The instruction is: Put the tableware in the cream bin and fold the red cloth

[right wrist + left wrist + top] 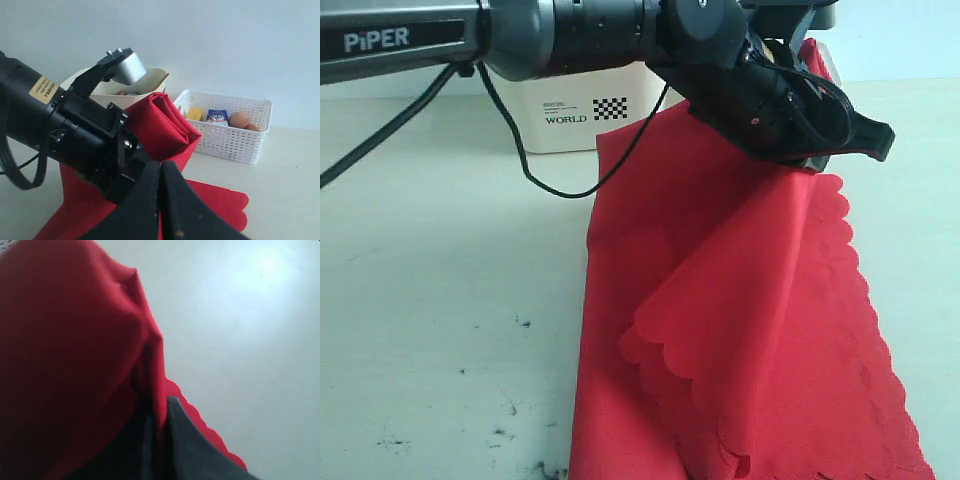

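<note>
The red cloth (740, 320) hangs in a long fold from my left gripper (812, 160) down onto the table, its scalloped edge showing. In the left wrist view the left gripper (160, 407) is shut on a pinch of the red cloth (65, 340). The left arm reaches across from the left, in front of the cream bin (570, 105). My right gripper (161, 167) is shut with nothing in it, held high above the table. The cream bin (150, 80) stands behind; some tableware shows in it.
A white lattice basket (227, 135) with toy foods stands next to the cream bin at the back. The left arm's black cable (520, 150) dangles over the table. Bare pale table (440, 300) lies left of the cloth.
</note>
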`<state>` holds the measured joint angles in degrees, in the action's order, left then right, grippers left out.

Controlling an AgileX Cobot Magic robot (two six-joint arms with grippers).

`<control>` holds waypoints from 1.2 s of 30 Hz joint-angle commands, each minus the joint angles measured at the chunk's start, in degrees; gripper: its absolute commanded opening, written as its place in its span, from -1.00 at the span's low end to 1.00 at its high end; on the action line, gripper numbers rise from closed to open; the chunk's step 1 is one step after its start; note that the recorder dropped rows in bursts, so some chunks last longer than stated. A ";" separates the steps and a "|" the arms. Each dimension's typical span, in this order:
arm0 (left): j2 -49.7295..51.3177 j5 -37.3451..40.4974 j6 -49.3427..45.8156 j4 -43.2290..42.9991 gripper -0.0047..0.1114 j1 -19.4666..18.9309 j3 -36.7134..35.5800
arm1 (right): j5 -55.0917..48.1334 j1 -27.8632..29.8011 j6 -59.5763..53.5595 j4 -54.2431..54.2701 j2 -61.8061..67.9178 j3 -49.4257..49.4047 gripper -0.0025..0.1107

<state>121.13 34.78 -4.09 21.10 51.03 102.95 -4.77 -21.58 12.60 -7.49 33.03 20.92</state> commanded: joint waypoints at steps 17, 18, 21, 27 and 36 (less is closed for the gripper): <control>-3.70 9.85 -4.19 -7.66 0.75 -5.04 3.31 | 0.41 0.25 -0.44 -0.63 2.48 0.02 -0.96; -4.76 12.15 -4.19 -7.84 0.66 -6.49 3.16 | 0.41 0.25 -0.44 -0.03 2.48 0.02 -0.96; -7.57 16.55 -4.75 -7.59 0.07 -10.62 1.05 | -0.62 0.25 0.88 1.60 2.82 0.02 -0.96; -14.75 12.16 -12.26 -4.00 -0.87 -14.58 -14.19 | -3.44 0.25 -0.52 5.54 12.87 0.02 -0.96; -17.31 -4.46 -35.37 15.78 -0.88 -14.35 -37.68 | 9.62 -7.36 -1.02 6.49 37.30 1.12 -0.96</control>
<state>102.45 32.98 -31.52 29.24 36.53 67.82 0.31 -25.67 12.05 -1.17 65.96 20.92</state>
